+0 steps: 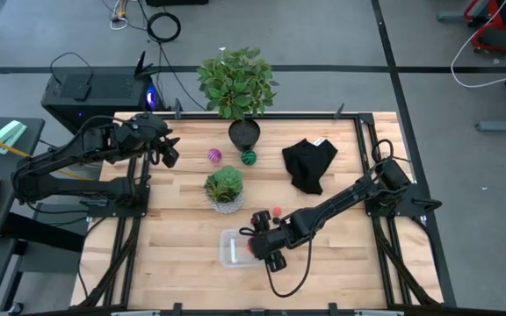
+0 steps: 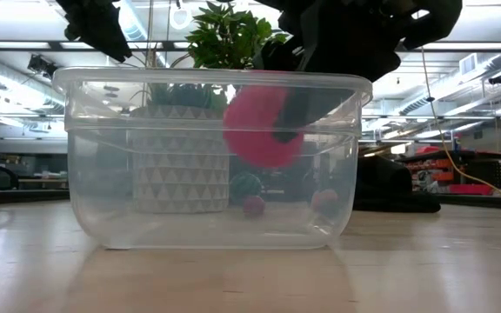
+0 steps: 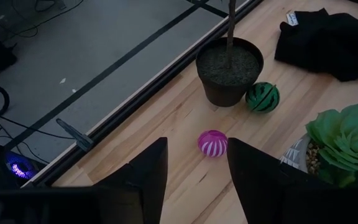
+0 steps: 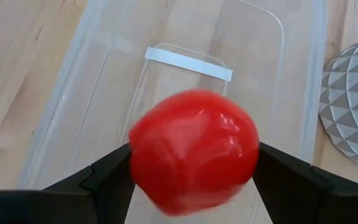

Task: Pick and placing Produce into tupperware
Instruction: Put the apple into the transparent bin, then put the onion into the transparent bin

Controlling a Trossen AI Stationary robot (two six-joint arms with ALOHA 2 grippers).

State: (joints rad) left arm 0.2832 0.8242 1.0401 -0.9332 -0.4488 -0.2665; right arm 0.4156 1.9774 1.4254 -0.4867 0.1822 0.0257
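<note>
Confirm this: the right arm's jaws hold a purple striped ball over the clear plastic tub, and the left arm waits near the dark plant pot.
Not quite. The right gripper holds a smooth red round toy fruit, not a purple ball, as the right wrist view shows. It does hang over the clear rectangular plastic tub, and the left gripper waits near the dark round plant pot.

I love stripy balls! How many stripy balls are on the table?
2. The purple ball lies a little way from the dark pot; the green ball sits right beside it. I see no others.
</note>
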